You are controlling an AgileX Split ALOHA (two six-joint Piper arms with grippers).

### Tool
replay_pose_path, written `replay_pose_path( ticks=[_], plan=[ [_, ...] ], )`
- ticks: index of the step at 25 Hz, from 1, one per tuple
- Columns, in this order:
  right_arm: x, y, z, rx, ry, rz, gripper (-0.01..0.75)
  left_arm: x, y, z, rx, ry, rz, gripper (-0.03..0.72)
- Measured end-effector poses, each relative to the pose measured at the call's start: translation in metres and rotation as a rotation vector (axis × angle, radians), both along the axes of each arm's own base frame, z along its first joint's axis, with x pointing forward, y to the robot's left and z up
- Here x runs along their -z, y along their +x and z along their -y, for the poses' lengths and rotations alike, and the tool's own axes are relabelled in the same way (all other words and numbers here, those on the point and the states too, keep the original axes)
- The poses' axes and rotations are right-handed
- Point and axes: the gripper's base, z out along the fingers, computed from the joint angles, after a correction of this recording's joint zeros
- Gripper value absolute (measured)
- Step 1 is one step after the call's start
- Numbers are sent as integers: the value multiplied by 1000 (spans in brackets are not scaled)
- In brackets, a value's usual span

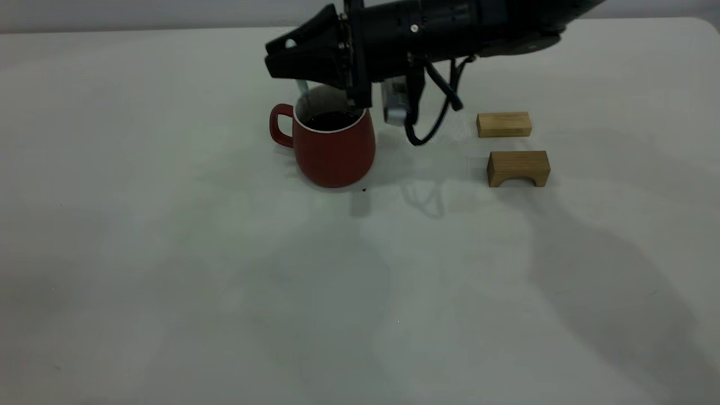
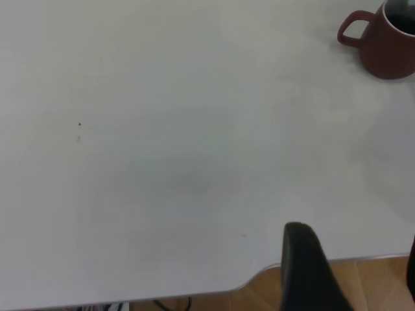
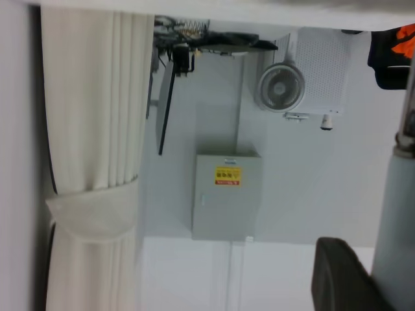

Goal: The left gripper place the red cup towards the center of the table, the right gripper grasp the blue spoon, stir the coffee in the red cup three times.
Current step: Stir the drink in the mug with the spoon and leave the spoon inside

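Your counter (image 1: 169,270) fills the frame. The red cup (image 1: 332,147) stands upper centre, dark coffee (image 1: 332,120) inside. Above it at the top, your right gripper (image 1: 289,53) is clamped on the blue spoon (image 1: 302,90), which dips into the cup. Your left gripper (image 2: 311,272) sits well apart, part open.

white curtain (image 3: 91,162) | wall fan (image 3: 281,87) | grey cabinet (image 3: 227,194) | wood floor (image 2: 382,285)
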Motion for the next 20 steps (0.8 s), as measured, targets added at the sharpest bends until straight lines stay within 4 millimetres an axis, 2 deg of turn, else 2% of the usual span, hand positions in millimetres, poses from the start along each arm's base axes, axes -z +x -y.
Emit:
replay_pose_path(
  ticks=[4,9,14,18,20],
  plan=[
    [1,8,0,15,-3,23,133,0,0,0,0,0,0,446],
    [9,17,15,88,-52,16,133,0,0,0,0,0,0,446],
    [16,11,32,90,-22,-41,133,0,0,0,0,0,0,446],
    [20,5,35,84,1,-64,139,0,0,0,0,0,0,446],
    [21,4,35,67,-6,-36,166,0,0,0,0,0,0,446]
  ],
)
